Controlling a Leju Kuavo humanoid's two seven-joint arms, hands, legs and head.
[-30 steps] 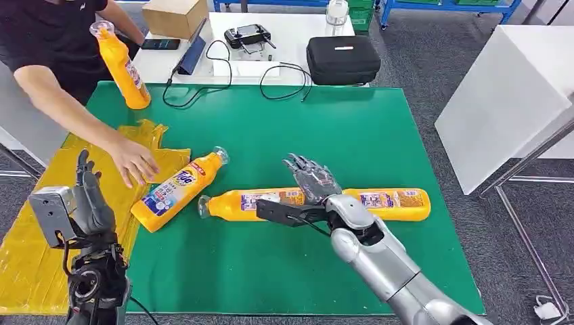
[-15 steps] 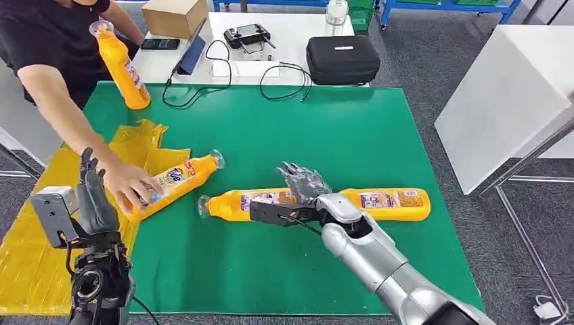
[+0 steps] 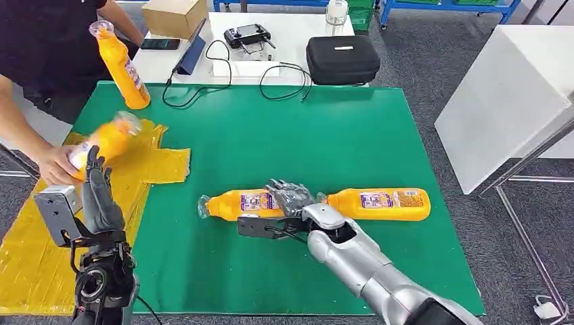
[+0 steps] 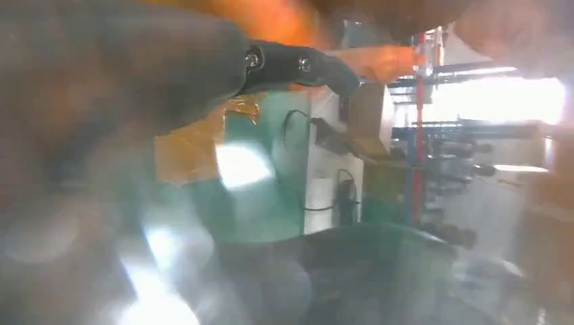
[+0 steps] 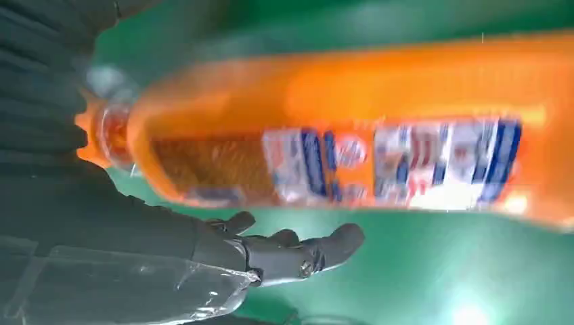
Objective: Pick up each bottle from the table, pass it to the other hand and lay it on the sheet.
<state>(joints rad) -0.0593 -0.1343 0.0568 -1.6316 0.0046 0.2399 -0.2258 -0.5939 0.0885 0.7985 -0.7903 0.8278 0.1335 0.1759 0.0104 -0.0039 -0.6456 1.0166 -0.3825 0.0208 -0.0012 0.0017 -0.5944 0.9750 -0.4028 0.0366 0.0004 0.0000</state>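
Two orange bottles lie end to end on the green mat (image 3: 271, 135): a nearer one (image 3: 238, 203) and another further right (image 3: 382, 204). My right hand (image 3: 288, 196) hovers over the nearer bottle's base end, fingers spread across it and thumb on the near side. In the right wrist view this bottle (image 5: 338, 135) lies between the fingers and the thumb (image 5: 298, 254) without a closed grip. My left hand (image 3: 101, 196) stands raised and empty over the yellow sheet (image 3: 40, 250). A person's hand (image 3: 54, 166) holds a third bottle (image 3: 101, 141) just above it. A fourth bottle (image 3: 122, 66) stands upright at the mat's far left corner.
Behind the mat a white table carries a black case (image 3: 343, 59), a controller (image 3: 247, 34), cables and a cardboard box (image 3: 174, 15). A white table (image 3: 508, 95) stands to the right. The person's arm reaches in at the left edge.
The person took the bottle lying at the sheet's edge and lifted it away to the left. My right hand slid left along the nearer bottle and settled over it.
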